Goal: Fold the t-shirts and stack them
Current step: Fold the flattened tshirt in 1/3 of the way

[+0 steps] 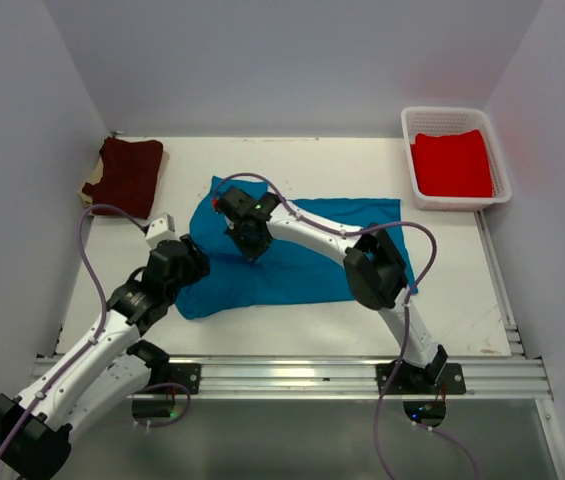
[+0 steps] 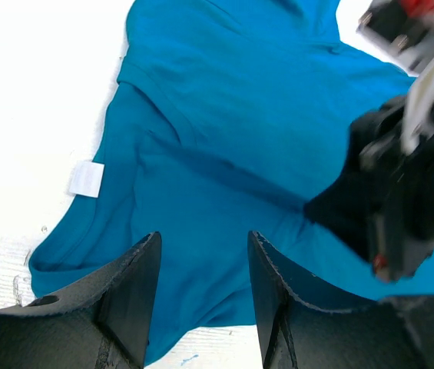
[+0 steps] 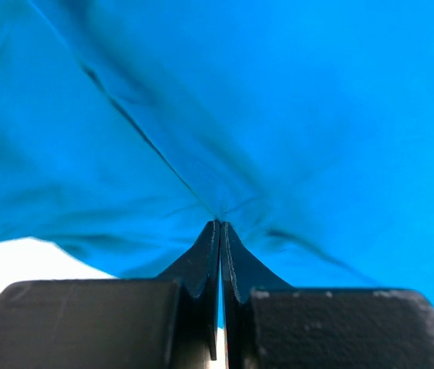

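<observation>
Your teal shirt lies spread across the middle of the tabletop, its long side running left to right, with the left end bunched and rumpled. Your right fingers are pressed together on a small ridge of that shirt, in its left-middle part, and in the right wrist view creases run outward from the pinch. In the top view the right arm reaches from its base leftward over the cloth to get there. Your left fingers stand spread apart with nothing between them, poised over the shirt's near left edge; they do not touch the cloth. A white tag shows on the shirt's left part in the left wrist view. The maroon shirt sits folded at the far left corner of the tabletop, well apart from the teal one. The red shirt lies inside the basket at the far right corner.
</observation>
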Robot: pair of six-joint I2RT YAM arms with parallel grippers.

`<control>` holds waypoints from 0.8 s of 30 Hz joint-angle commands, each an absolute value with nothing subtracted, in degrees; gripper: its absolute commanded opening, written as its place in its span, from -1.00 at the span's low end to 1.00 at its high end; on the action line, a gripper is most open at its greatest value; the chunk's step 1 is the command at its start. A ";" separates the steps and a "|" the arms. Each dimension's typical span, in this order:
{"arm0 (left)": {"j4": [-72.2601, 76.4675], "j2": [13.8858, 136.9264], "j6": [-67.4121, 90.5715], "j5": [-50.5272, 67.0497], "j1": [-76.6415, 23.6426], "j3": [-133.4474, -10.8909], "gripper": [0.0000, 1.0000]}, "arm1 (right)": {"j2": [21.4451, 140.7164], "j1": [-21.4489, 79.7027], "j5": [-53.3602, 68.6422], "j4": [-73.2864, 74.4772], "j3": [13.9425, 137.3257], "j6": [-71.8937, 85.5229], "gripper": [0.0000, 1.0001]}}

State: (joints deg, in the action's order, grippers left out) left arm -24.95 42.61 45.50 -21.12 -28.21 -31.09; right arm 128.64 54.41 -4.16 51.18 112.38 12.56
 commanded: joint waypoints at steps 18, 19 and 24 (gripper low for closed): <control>-17.24 46.13 40.09 -12.14 -27.95 -29.97 0.02 | 123.68 47.02 -7.55 40.79 103.11 14.50 0.06; -16.18 46.84 38.95 -10.74 -27.95 -29.54 0.01 | 120.79 47.02 -8.25 39.91 101.44 14.68 0.06; -4.95 54.73 35.77 -0.27 -27.95 -26.90 -0.20 | 113.65 47.02 -14.13 36.83 93.79 15.47 0.09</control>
State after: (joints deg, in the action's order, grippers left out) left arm -15.35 50.41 39.64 -7.86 -28.16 -28.73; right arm 120.64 46.98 -8.43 40.86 95.94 14.17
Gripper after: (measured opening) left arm 0.430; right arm 0.539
